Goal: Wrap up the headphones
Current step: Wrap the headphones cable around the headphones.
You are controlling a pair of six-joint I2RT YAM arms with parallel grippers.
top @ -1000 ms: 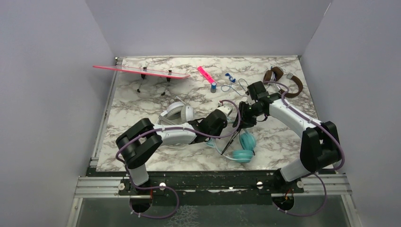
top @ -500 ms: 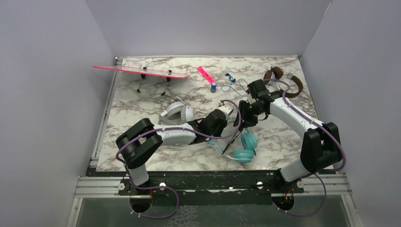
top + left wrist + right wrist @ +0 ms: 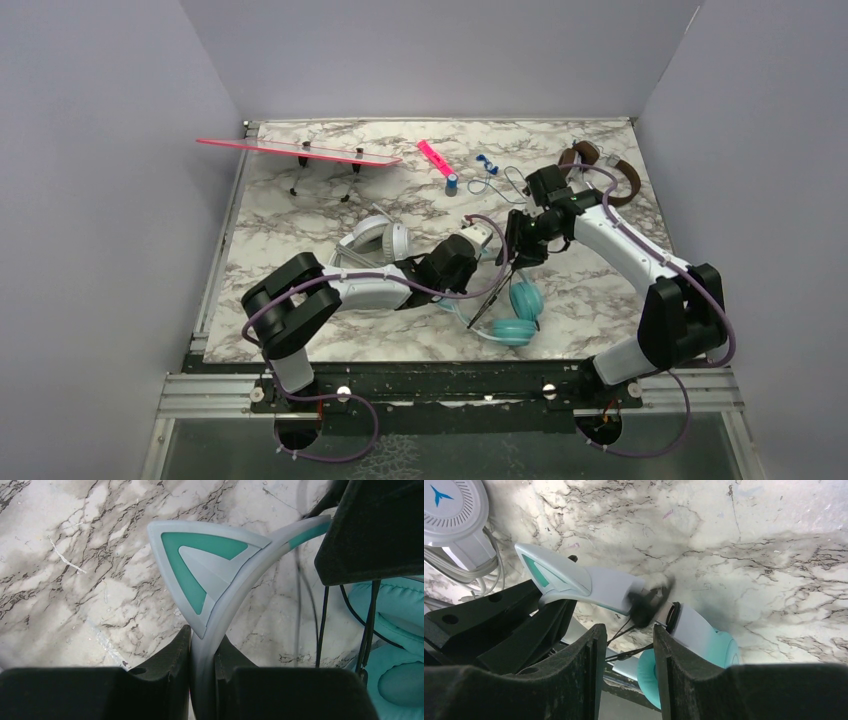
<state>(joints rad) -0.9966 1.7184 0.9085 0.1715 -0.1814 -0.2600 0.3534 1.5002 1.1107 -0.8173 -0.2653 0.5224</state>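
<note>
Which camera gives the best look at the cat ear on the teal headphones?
The left wrist view: the cat ear sits large and sharp, teal and grey, on the headband pinched by the left gripper. The right wrist view shows it smaller, from the side. From the top it cannot be made out; only the teal ear cups and part of the pale headband show.

Marble-pattern table (image 3: 300, 215); plain lavender walls (image 3: 440, 50) on three sides; even light.
</note>
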